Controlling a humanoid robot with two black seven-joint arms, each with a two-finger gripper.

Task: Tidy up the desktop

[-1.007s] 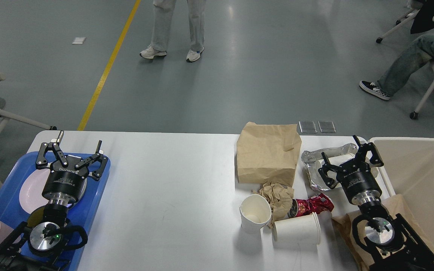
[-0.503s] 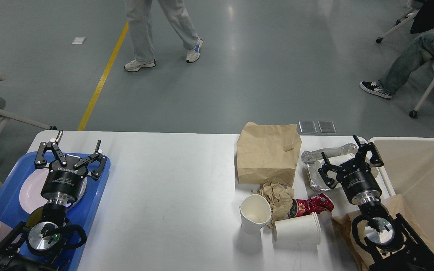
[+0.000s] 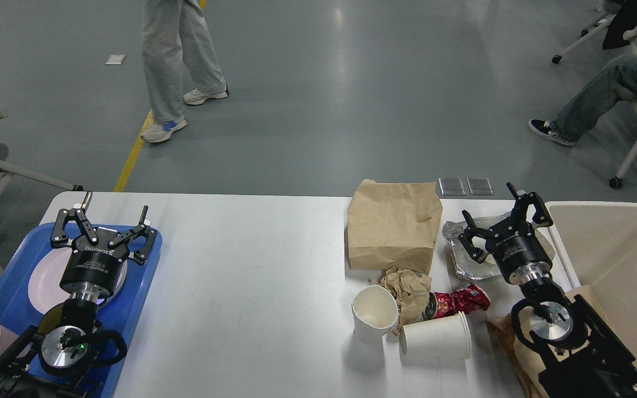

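With its fingers spread wide and empty, the right gripper hangs over the crumpled foil wrapper near the far right of the desktop; picking up rubbish looks to be the step in hand. Next it would likely need to descend and pinch the foil, then carry it to the cream bin just beside, which holds brown paper. The left gripper, also spread, hovers above the blue tray, where a pale plate lies. Paper cups and a brown bag lie nearby.
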